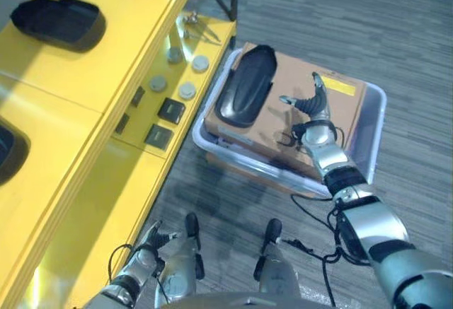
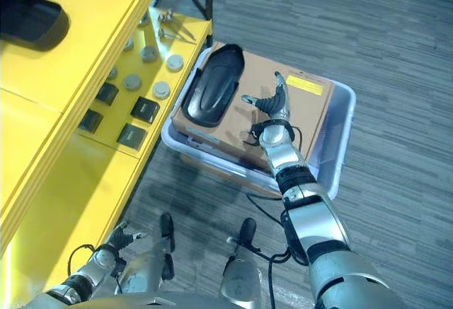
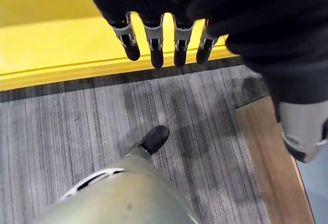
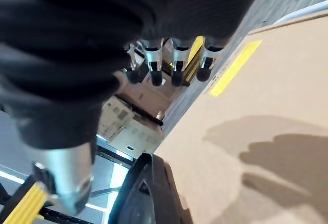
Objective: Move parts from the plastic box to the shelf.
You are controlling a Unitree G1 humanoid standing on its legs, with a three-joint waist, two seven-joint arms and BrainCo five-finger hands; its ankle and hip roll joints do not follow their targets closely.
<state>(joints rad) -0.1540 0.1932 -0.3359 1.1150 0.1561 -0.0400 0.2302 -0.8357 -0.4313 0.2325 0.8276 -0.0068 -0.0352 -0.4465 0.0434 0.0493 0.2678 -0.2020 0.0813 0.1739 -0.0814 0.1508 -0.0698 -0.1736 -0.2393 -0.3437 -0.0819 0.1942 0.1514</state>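
A clear plastic box stands on a cardboard box with another brown cardboard box inside it. On the cardboard's shelf-side end lies a black oval part, also seen in the right wrist view. My right hand hovers open over the cardboard, a little to the right of the black part and apart from it, its fingers straight and holding nothing. My left hand hangs low beside the yellow shelf, its fingers relaxed and empty.
A similar black part lies on the shelf's top level, with another at the left edge. The lower level holds grey discs, black square pieces and metal tools. Grey carpet surrounds the box.
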